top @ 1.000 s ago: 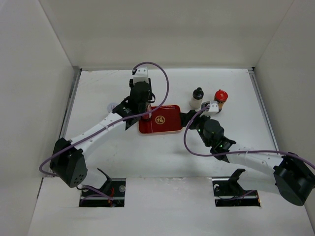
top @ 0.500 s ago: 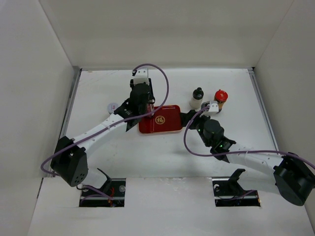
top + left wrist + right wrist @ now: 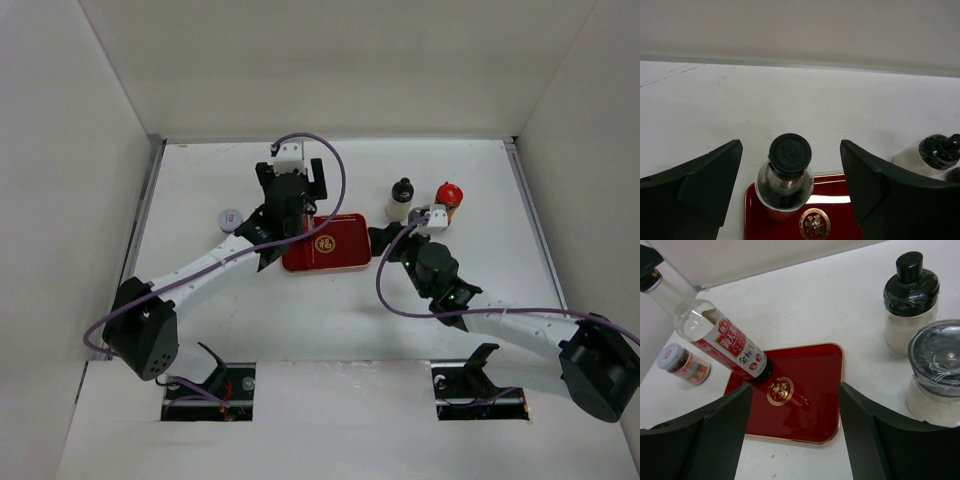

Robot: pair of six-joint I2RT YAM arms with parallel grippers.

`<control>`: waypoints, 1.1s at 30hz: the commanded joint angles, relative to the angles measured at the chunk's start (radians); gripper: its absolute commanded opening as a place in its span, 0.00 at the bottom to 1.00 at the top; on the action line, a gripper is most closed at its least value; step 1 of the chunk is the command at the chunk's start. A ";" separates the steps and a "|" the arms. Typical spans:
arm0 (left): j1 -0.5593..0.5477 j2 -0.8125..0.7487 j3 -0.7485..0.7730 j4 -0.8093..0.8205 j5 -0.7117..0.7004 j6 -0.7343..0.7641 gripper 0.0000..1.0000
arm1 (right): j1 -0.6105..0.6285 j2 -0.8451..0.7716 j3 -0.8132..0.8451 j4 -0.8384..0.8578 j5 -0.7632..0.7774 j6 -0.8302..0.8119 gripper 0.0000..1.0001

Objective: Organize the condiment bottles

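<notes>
The tall bottle [image 3: 722,342] is clear glass with a black cap and a red label, and it stands on the left end of the red tray [image 3: 820,405], mid-table. The left gripper [image 3: 790,143] is spread wide either side of it, not touching. The right gripper [image 3: 794,386] gapes wide too, holding nothing, at the tray's right end.

The overhead view hides that bottle under the arm, but it's the only one showing the red-capped bottle [image 3: 449,194] toward the far-right corner. The right wrist cam picks up a little jar [image 3: 682,363] left of the tray, a black-capped shaker [image 3: 910,300] and a grey-lidded shaker [image 3: 940,365] with pale stuff inside.
</notes>
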 commanded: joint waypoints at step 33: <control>-0.339 -0.643 -0.972 0.787 -0.101 -0.182 0.56 | -0.318 0.160 0.383 -0.570 -0.058 -0.119 1.00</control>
